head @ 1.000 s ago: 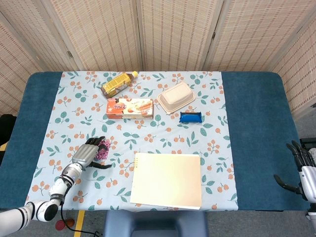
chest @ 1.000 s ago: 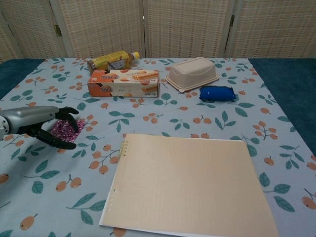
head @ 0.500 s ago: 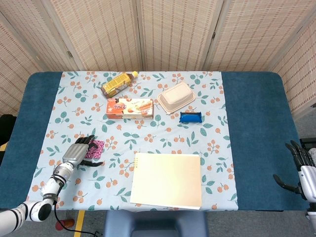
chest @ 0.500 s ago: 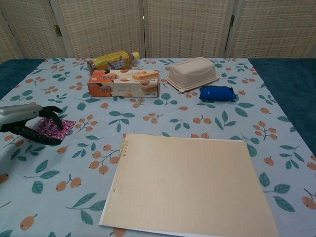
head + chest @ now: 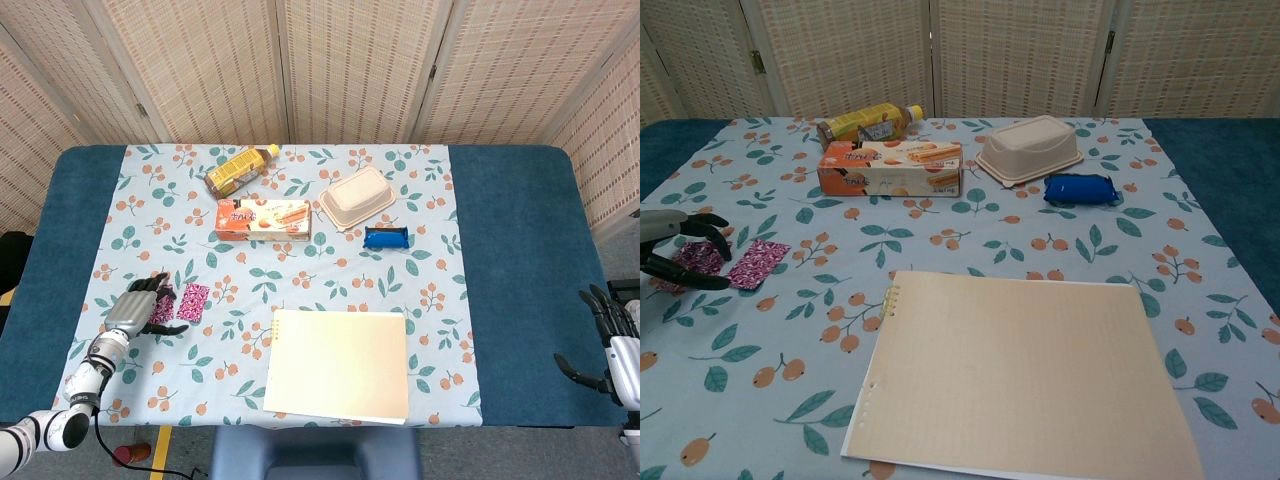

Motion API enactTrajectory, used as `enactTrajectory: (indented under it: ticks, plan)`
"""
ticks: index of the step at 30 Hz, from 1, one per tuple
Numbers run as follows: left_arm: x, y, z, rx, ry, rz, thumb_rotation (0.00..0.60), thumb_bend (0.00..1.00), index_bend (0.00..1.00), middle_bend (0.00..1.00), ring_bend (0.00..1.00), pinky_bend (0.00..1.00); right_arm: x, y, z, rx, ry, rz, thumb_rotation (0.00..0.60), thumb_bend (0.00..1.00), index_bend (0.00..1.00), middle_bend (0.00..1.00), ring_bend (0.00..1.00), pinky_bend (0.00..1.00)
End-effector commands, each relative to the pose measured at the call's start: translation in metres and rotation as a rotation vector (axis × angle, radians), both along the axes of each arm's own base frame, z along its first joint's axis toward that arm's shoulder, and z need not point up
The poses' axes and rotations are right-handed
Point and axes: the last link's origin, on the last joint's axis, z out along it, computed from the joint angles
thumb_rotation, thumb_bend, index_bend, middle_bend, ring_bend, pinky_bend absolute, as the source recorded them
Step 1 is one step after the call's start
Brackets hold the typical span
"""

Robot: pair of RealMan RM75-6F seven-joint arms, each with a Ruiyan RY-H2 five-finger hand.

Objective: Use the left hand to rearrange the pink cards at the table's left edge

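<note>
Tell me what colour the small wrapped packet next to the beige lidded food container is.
Blue, a shiny blue wrapped packet right of the beige lidded container; the chest view shows it best.

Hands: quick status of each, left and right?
Left hand: fingers rest on one pink card; it does not grip it.
Right hand: open, holding nothing.

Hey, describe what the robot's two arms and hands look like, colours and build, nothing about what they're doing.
The left hand has a silver-grey metal back and black fingers, on a white and grey segmented arm with a thin dark cable trailing beside it. The right hand, at the frame's edge, also shows black fingers on a pale grey-white wrist.
</note>
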Motion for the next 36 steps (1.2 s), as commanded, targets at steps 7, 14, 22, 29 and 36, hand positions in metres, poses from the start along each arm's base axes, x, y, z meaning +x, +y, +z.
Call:
enactTrajectory:
  ticks: [7, 14, 22, 29, 36]
  plan:
    - [-0.005, -0.009, 0.008, 0.014, -0.022, 0.011, 0.301, 0.13, 0.29, 0.00, 0.00, 0.00, 0.001, 0.000, 0.000, -0.003, -0.002, 0.003, 0.600, 0.28, 0.04, 0.00, 0.00, 0.00]
    - [-0.009, -0.015, 0.013, 0.023, -0.024, 0.013, 0.303, 0.14, 0.28, 0.00, 0.00, 0.00, 0.001, -0.001, 0.000, 0.002, 0.000, 0.008, 0.600, 0.28, 0.04, 0.00, 0.00, 0.00]
    - [-0.022, -0.017, 0.011, 0.016, 0.005, 0.046, 0.304, 0.14, 0.28, 0.00, 0.00, 0.00, 0.002, -0.001, -0.002, 0.005, 0.000, 0.012, 0.600, 0.28, 0.04, 0.00, 0.00, 0.00]
    - [-0.037, -0.020, 0.021, 0.045, 0.017, 0.095, 0.306, 0.14, 0.28, 0.00, 0.00, 0.00, 0.003, -0.002, -0.001, 0.005, 0.000, 0.017, 0.600, 0.28, 0.04, 0.00, 0.00, 0.00]
    - [-0.051, -0.023, 0.035, 0.080, 0.038, 0.124, 0.302, 0.14, 0.28, 0.00, 0.00, 0.00, 0.004, -0.003, -0.002, 0.007, -0.002, 0.024, 0.600, 0.28, 0.04, 0.00, 0.00, 0.00]
